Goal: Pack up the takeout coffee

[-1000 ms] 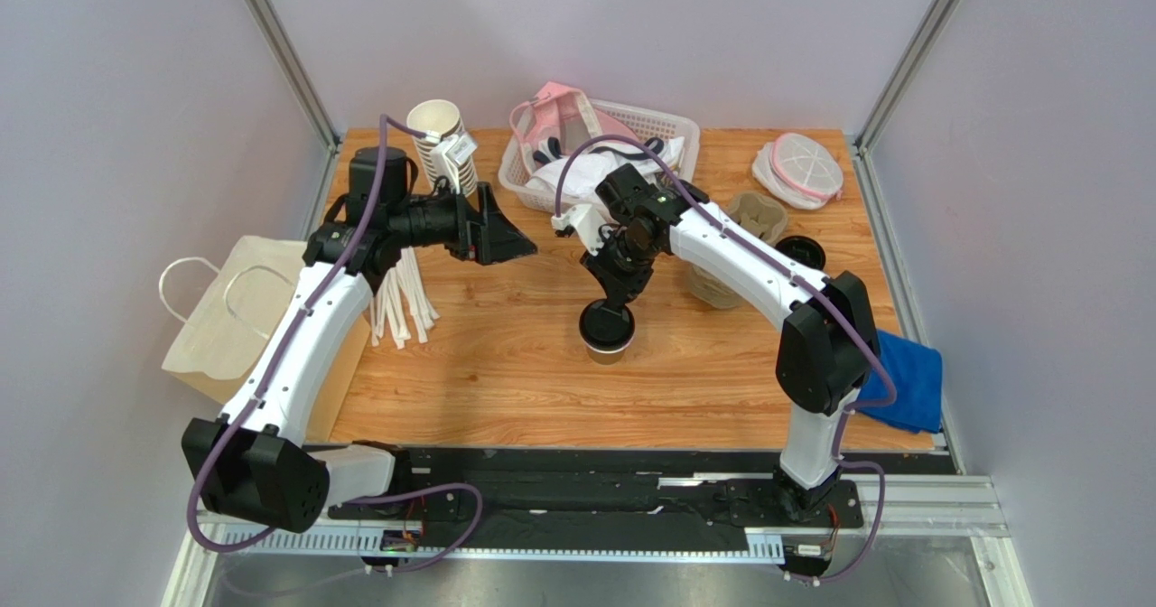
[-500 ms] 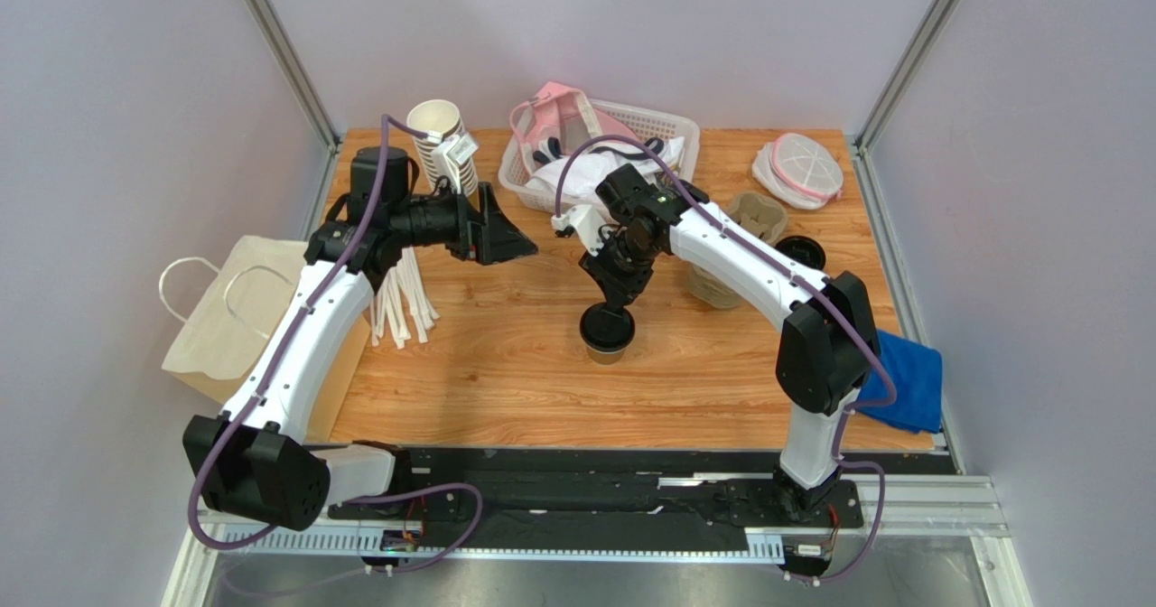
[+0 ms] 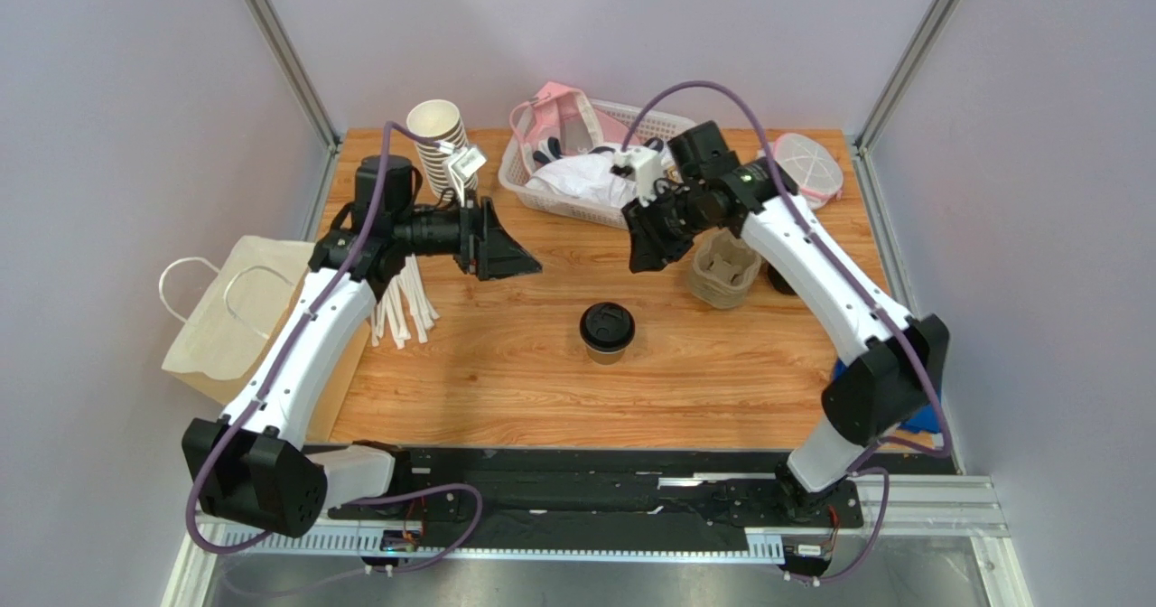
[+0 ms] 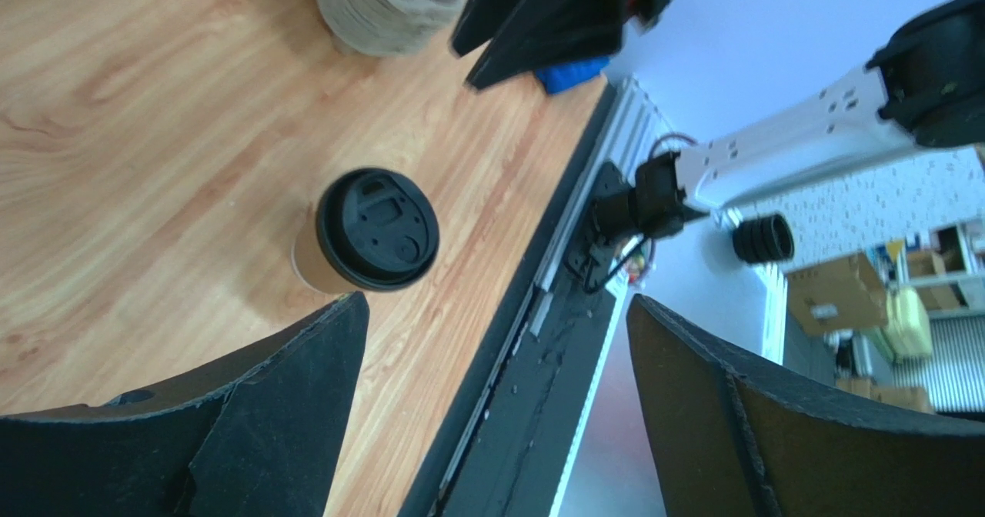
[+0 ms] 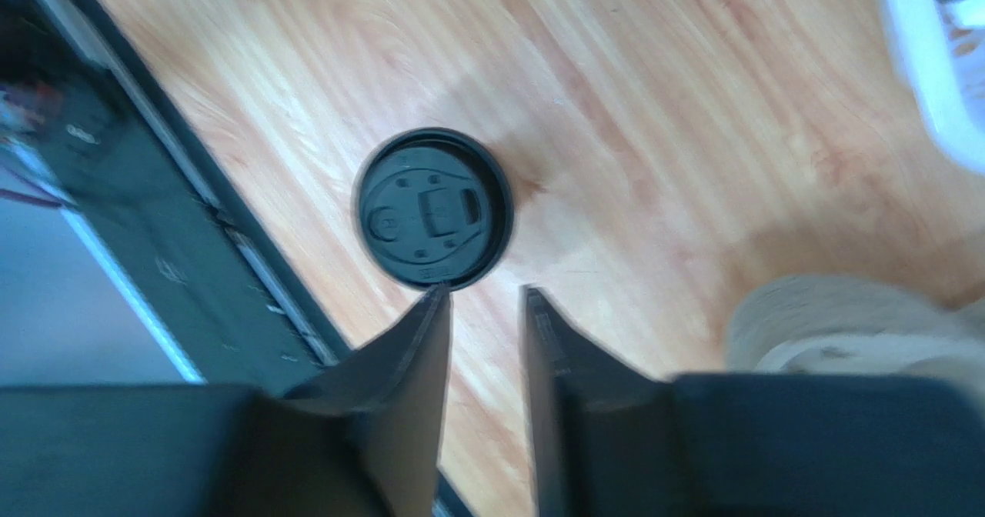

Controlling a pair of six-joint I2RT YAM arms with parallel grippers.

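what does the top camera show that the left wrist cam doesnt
Only the top view: the paper bag at the far left and the stack of lidless cups. Only the left wrist view: a cardboard box in the room beyond the table. Both: the takeout coffee standing upright on the table, and the pulp cup carrier.

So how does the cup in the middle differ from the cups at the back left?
The middle cup is single and closed by a black lid; the back-left cups are a stack, open on top. The stack rises taller than the middle cup. Both stand on their bases.
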